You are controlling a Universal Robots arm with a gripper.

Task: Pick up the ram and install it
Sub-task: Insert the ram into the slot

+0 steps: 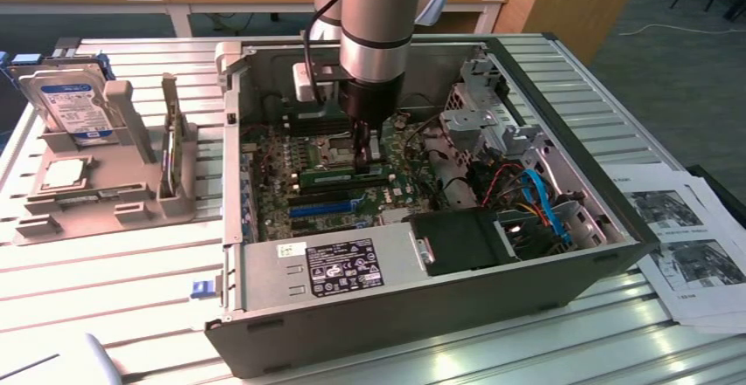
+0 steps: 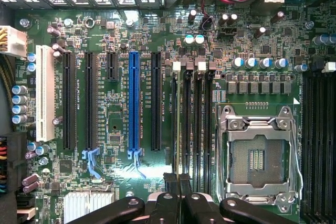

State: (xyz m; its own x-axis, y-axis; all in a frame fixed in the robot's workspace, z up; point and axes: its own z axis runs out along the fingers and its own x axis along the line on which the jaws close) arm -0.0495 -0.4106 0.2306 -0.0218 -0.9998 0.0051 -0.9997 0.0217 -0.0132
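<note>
The ram [image 1: 338, 176], a narrow green stick with black chips, stands on edge over the motherboard inside the open computer case [image 1: 583, 267]. My gripper [image 1: 370, 161] reaches straight down into the case, and its dark fingers meet the stick's top edge near one end. In the wrist view the two fingertips [image 2: 173, 184] are on either side of the stick, so the gripper [image 2: 181, 182] is closed on it, right over the black memory slots [image 2: 187, 124]. Whether the stick is seated in a slot I cannot tell.
A blue slot strip [image 2: 134, 103] and an empty processor socket [image 2: 257, 156] flank the memory slots. The power supply [image 1: 338, 263], drive cage [image 1: 490, 106] and cables [image 1: 536, 197] crowd the case. A grey holder [image 1: 105, 202] with a hard drive [image 1: 76, 106] stands at the exterior view's left; papers [image 1: 687, 245] lie at its right.
</note>
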